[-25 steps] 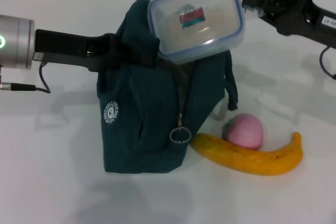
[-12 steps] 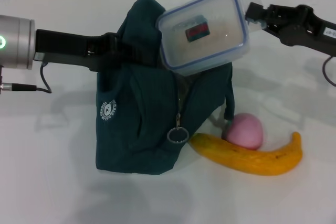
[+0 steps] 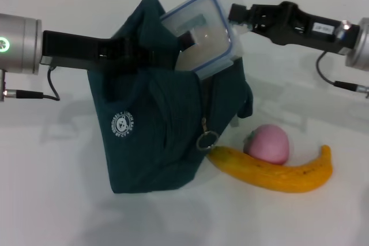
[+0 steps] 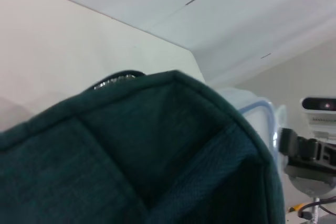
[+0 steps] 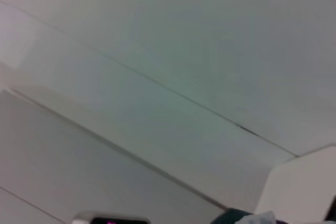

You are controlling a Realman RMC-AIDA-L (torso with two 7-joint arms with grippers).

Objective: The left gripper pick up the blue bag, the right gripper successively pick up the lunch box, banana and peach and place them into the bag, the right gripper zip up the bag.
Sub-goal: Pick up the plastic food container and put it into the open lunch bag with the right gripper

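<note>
Holding the blue bag (image 3: 155,125) up by its top edge, the left gripper (image 3: 135,56) is pinched onto the fabric so the mouth is kept open toward the right side of the bench (image 3: 57,200); that's the likely reason the bag is tilted like that. The lunch box (image 3: 202,36) is tipped on edge and already partly sunk into the opening, with the right gripper (image 3: 237,16) clamped on its upper corner, fingers pinching the clear latch flap. So the first drop-in is judged about half done.

The banana (image 3: 274,171) and peach (image 3: 269,144) are parked near the bench's front right, touching each other, the banana's tip right by the zipper ring (image 3: 206,141). A round white logo (image 3: 122,125) is printed on the bag, but its lettering can't be read. A white label on the right arm can't be read either.
</note>
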